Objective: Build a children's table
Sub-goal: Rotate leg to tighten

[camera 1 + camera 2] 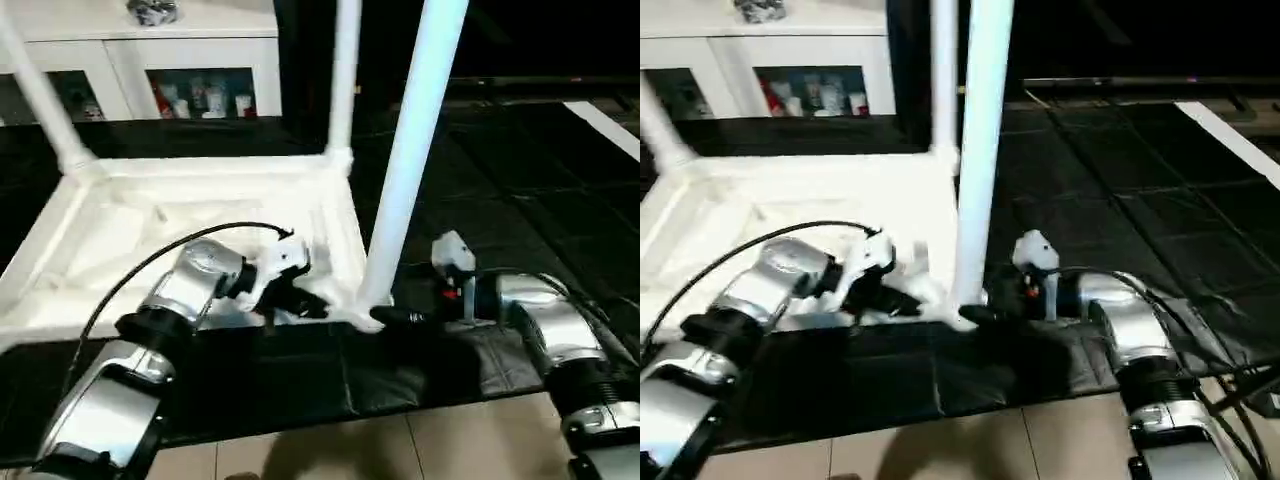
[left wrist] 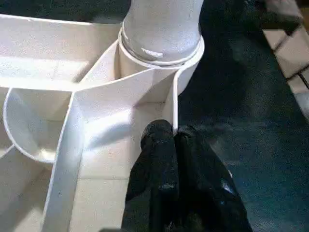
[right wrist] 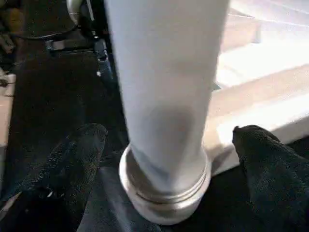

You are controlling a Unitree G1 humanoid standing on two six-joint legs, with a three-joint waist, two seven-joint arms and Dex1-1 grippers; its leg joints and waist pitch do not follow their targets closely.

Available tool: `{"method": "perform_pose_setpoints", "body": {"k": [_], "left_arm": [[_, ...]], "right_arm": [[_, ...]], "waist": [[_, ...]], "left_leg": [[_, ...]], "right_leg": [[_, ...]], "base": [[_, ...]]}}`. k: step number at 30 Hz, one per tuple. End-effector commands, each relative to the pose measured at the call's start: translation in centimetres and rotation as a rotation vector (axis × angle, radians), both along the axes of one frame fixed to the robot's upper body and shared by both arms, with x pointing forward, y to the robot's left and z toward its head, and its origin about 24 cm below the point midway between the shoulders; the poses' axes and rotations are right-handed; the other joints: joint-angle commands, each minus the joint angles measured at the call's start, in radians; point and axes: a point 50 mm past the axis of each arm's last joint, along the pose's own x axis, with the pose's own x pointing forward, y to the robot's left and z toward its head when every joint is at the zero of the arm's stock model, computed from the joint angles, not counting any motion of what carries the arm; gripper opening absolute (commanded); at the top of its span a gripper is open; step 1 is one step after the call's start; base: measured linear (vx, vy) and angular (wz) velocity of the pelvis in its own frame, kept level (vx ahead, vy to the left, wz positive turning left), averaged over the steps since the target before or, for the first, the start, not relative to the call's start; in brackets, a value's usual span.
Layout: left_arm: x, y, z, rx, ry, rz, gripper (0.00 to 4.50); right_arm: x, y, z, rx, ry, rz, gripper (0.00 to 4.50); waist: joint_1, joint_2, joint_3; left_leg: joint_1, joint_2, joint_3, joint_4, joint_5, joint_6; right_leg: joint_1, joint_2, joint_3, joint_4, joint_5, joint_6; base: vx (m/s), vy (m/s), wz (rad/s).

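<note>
The children's table lies upside down, its white ribbed top (image 1: 140, 235) on a black mat. Three white legs stand up from corner sockets: far left (image 1: 35, 85), far right (image 1: 345, 70) and near right (image 1: 410, 150). My left gripper (image 2: 174, 137) is shut on the top's thin rim wall, right beside the near right socket (image 2: 161, 58). My right gripper (image 3: 169, 150) is open at the foot of the near right leg (image 3: 164, 96). One black finger (image 3: 72, 159) stands on each side of that leg, neither touching it.
A white glass-door cabinet (image 1: 150, 50) stands behind the table at the back left. The black mat (image 1: 500, 180) stretches away to the right, with a white strip (image 1: 605, 125) at its far right. Beige floor tiles (image 1: 400, 450) lie in front of the mat.
</note>
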Motion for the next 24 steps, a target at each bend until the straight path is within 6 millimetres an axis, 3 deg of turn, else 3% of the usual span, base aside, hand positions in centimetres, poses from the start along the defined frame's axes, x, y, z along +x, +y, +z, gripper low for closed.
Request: {"method": "perform_pose_setpoints", "body": {"k": [1,4,12,24], "left_arm": [[-0.7,-0.4,-0.6,0.037,0.031,-0.085,0.0],[-0.8,-0.3,-0.6,0.041,0.034,-0.1,0.0],[-1.4,-0.1,-0.7,0.052,0.056,-0.164,0.0],[-1.8,-0.2,-0.6,0.061,0.07,-0.209,0.0]], "right_arm": [[0.2,0.0,0.5,-0.001,-0.007,0.043,4.48],[0.1,0.0,0.6,0.011,0.0,0.068,4.48],[-0.3,0.3,0.6,0.027,0.052,0.169,3.76],[-0.1,0.8,0.5,0.046,0.081,0.217,2.76]], "waist": [[0.001,-0.012,-0.07],[0.003,-0.012,-0.072],[0.005,-0.014,-0.07],[0.01,-0.014,-0.073]], "left_leg": [[0.002,0.057,-0.009,-0.06,-0.099,0.097],[0.0,0.057,-0.009,-0.058,-0.084,0.103],[-0.003,0.054,-0.009,-0.057,-0.086,0.102],[-0.002,0.056,-0.009,-0.056,-0.078,0.097]], "right_leg": [[0.062,-0.084,0.076,-0.063,-0.256,-0.164],[0.064,-0.084,0.076,-0.055,-0.214,-0.181],[0.065,-0.085,0.075,-0.061,-0.261,-0.159],[0.064,-0.084,0.076,-0.055,-0.235,-0.17]], "base": [[0.0,0.0,0.0],[0.0,0.0,0.0],[0.0,0.0,0.0],[0.0,0.0,0.0]]}}
